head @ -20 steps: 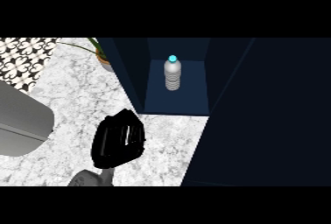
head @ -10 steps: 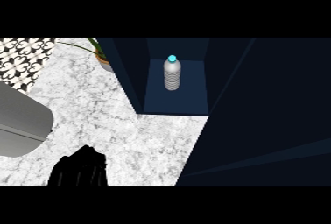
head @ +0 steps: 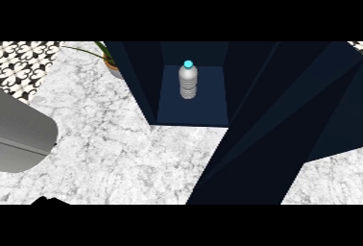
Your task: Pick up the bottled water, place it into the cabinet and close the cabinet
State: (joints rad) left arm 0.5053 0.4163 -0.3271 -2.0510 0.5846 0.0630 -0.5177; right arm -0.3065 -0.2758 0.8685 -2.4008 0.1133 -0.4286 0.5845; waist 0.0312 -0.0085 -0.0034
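A clear water bottle [head: 188,81] with a light blue cap stands upright on the floor of the dark blue cabinet [head: 142,81], towards its back. The cabinet's front is open. Its door [head: 269,125] slants across the right half of the view, from the upper right down to the lower middle. Only a black sliver of my left hand [head: 50,201] shows, at the lower left edge and far from the bottle. Nothing touches the bottle. My right hand is out of sight.
White marble counter [head: 120,144] fills the left and the lower right corner. A big grey rounded object [head: 21,139] comes in from the left edge. A potted plant [head: 110,60] stands just left of the cabinet, by patterned tiles [head: 25,65].
The black hand has drawn back from the cabinet's front, down and left, until it has almost left the view. The door's slant has changed and counter now shows at the lower right. The bottle stayed put.
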